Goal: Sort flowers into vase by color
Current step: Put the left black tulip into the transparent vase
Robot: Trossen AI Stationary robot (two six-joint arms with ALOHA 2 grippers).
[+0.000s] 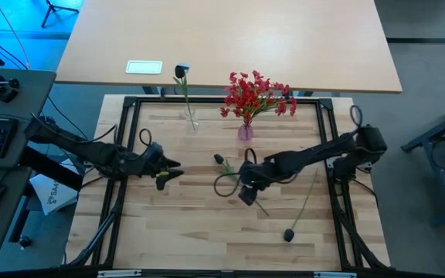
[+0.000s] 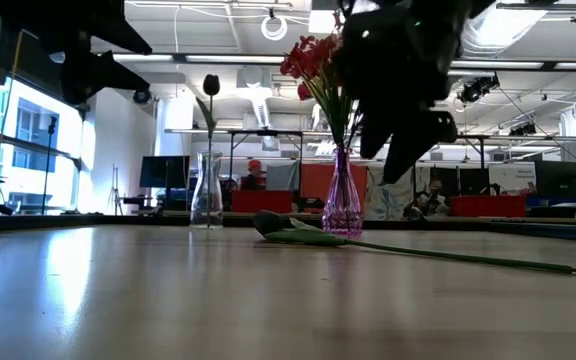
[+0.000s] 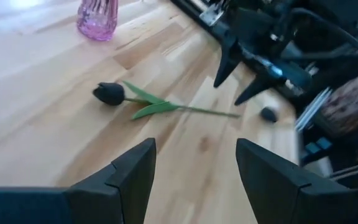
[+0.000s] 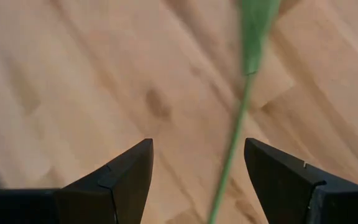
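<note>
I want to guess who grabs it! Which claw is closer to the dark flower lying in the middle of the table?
Right. The right claw hovers right above the dark flower's stem, fingers open. The left claw waits off to the side, apart from it.

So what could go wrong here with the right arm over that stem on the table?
The right tool hangs open above a thin green stem; the stem sits off-centre between its fingers, so a close may pinch only its edge or roll it away. The purple vase with red flowers stands close behind the arm, so a careless lift could tip it.
</note>
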